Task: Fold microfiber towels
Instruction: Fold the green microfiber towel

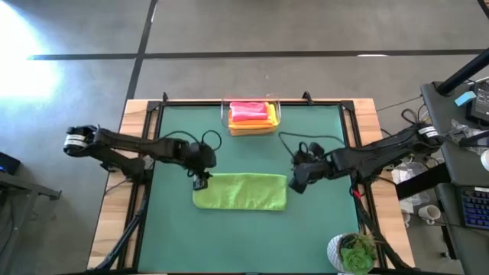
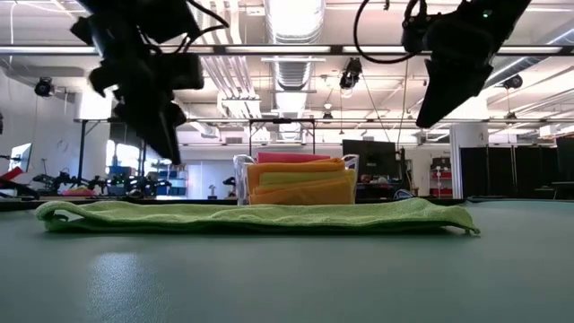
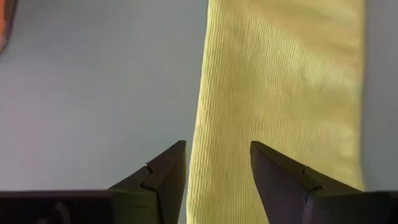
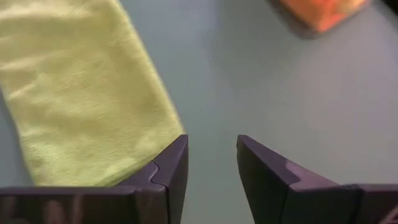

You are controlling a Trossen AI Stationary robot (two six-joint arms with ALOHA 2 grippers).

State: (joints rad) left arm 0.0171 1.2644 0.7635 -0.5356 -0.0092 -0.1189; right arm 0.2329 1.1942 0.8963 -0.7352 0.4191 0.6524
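Observation:
A lime green microfiber towel (image 1: 241, 191) lies folded into a long flat strip in the middle of the green table; in the low view the towel (image 2: 251, 215) rests flat on the surface. My left gripper (image 1: 200, 182) hovers open over its left end (image 3: 273, 93), clear of the cloth. My right gripper (image 1: 296, 183) hangs open just off its right end (image 4: 81, 93), above bare table. In the low view both my left gripper (image 2: 169, 144) and my right gripper (image 2: 429, 112) stand well above the towel. Pink, yellow and orange towels (image 1: 252, 114) are stacked in a clear bin at the far edge.
The clear bin (image 1: 225, 116) stands at the middle of the table's far edge. A potted green plant (image 1: 355, 253) sits at the near right corner. Bare green table lies in front of and to both sides of the towel. Black frame rails (image 1: 153, 153) run along the table's sides.

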